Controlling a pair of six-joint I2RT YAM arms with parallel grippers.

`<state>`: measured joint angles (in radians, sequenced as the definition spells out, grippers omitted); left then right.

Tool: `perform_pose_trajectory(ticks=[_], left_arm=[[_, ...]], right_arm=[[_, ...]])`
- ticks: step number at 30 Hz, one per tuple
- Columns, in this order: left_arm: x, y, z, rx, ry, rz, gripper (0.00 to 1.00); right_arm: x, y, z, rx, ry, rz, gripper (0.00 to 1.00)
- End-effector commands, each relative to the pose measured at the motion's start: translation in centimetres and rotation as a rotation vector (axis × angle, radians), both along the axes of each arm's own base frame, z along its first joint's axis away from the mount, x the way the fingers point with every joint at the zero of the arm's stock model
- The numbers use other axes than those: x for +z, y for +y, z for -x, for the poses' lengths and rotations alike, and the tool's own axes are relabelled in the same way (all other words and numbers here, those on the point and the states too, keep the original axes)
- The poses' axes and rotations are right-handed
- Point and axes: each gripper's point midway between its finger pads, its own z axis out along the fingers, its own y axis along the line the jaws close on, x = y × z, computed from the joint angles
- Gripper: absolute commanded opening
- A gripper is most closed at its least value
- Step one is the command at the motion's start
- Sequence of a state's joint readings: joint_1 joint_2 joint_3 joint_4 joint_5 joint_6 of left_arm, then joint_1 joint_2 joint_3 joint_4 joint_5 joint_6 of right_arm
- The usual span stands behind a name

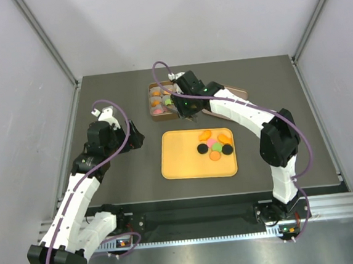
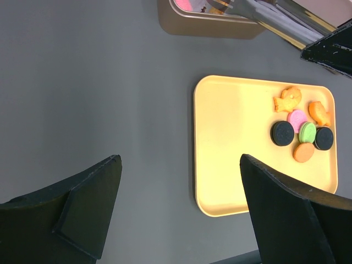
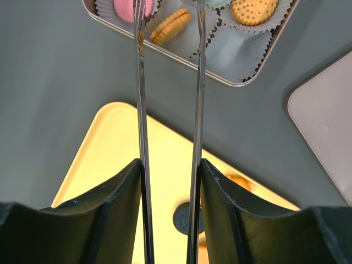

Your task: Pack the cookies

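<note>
Several cookies [image 1: 215, 146], orange, black, pink and green, lie at the far right of a yellow tray [image 1: 185, 162]. More cookies sit in paper cups in a metal box [image 1: 161, 100] behind the tray. My right gripper [image 1: 186, 106] holds metal tongs [image 3: 142, 110], whose two blades stand apart and reach over the box. An orange sandwich cookie [image 3: 171, 26] lies in a cup between the blades, beside a pink one [image 3: 129, 8]; the tong tips are out of view. My left gripper [image 1: 137, 138] is open and empty, left of the tray.
The box's lid [image 1: 235, 93] lies right of the box, under my right arm. One paper cup [image 3: 242, 52] in the box's near corner holds nothing. In the left wrist view the tray [image 2: 231, 143] is ahead to the right, the box [image 2: 209, 25] beyond it.
</note>
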<state>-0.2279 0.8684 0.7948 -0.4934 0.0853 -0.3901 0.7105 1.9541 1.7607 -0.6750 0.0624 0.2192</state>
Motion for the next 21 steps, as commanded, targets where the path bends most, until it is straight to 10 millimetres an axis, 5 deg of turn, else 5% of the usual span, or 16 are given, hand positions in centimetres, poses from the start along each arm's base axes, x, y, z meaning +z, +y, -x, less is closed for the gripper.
perform_pose_trajectory(ticks=[1, 14, 21], left_arm=[[0.9, 0.2, -0.6, 0.011, -0.039, 0.005, 0.93], [1.0, 0.2, -0.6, 0.011, -0.044, 0.007, 0.93], [1.1, 0.1, -0.5, 0.007, -0.048, 0.01, 0.93]], right_arm=[[3.9, -0.2, -0.6, -0.004, -0.086, -0.056, 0.44], [9.0, -1.7, 0.5, -0.014, -0.162, -0.089, 0.44], [10.0, -6.2, 6.0, -0.049, -0.151, -0.101, 0.44]])
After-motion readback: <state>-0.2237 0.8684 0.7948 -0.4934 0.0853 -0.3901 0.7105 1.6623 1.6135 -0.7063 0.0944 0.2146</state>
